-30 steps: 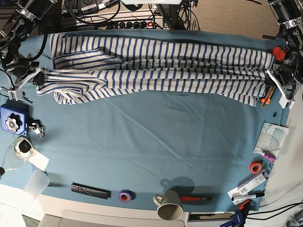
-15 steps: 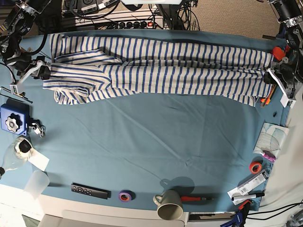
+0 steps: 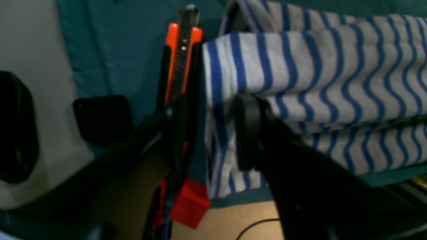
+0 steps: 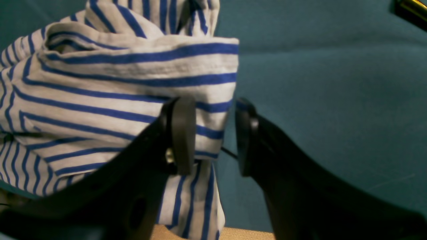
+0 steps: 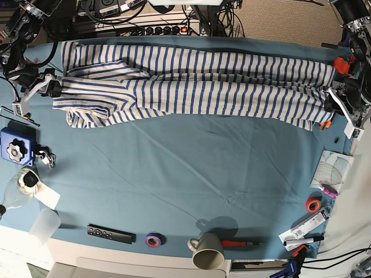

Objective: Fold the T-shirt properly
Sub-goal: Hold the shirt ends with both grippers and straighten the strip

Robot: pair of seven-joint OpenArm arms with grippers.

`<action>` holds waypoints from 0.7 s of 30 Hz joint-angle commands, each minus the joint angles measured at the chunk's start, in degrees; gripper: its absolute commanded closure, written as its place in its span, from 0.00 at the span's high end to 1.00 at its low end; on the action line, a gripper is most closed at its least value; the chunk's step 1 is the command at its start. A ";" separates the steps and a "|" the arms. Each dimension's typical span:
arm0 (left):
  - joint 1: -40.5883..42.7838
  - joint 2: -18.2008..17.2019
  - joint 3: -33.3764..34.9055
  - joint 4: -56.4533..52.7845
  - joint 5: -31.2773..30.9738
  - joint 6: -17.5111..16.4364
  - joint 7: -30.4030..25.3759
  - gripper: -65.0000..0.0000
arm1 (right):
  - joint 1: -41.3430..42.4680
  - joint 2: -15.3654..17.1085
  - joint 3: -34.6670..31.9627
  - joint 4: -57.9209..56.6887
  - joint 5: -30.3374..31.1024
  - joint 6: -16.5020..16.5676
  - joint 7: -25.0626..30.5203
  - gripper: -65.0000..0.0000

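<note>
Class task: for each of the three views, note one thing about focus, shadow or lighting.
Base view: sharp and evenly lit; the mug casts a soft shadow on the table cloth. Left wrist view: dim, the T-shirt stripes slightly soft, the left hand blurred. Right wrist view: stripes crisp, the right hand a dark silhouette.

Near table edge: grey mug (image 5: 207, 251), remote (image 5: 110, 234), purple tape roll (image 5: 153, 239), red-handled pen (image 5: 239, 244); blue box (image 5: 15, 148) sat left.

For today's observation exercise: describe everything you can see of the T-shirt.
The T-shirt is soft white fabric with thin blue stripes, folded into a long, layered band along the far side of the teal cloth. One end is bunched and rumpled, the other lies flatter. At each end an open tool straddles its edge: the left tool and the right tool, neither clamped on it.
</note>
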 commanded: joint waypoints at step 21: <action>3.89 3.69 -0.37 -2.71 0.98 0.00 -8.20 0.50 | 0.39 1.44 0.48 1.01 0.52 0.17 0.97 0.31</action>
